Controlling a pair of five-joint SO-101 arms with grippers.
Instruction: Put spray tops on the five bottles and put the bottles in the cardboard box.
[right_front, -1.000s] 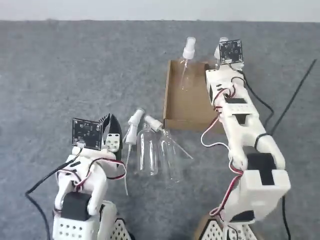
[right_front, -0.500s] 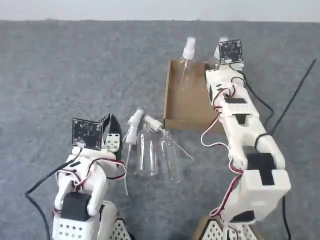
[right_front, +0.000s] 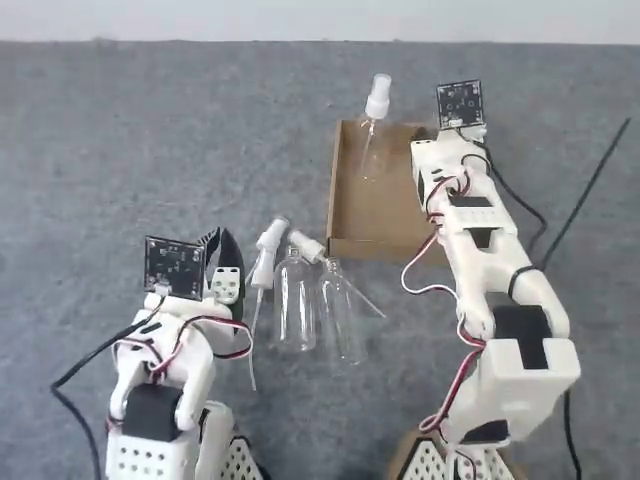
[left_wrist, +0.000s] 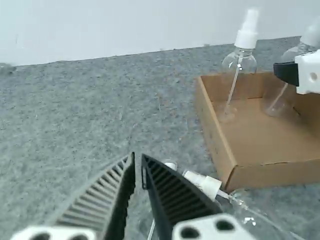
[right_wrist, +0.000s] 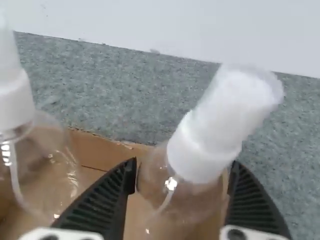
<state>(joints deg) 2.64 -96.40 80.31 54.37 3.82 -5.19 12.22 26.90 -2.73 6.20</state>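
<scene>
The right arm's fingers (right_wrist: 106, 199) are opening around a capped spray bottle (right_wrist: 220, 125), tilted at the cardboard box's (right_front: 375, 228) far corner beside another capped bottle (right_front: 374, 135) standing inside. The left arm's fingers (left_wrist: 167, 192) sit together, empty, near two uncapped bottles (right_front: 295, 300) and loose spray tops (right_front: 270, 238) on the counter (right_front: 150, 130); these remain to be done.

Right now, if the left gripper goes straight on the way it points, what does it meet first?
Probably bare carpet: the left gripper points past the loose spray top beside it. Depth is unclear.
</scene>
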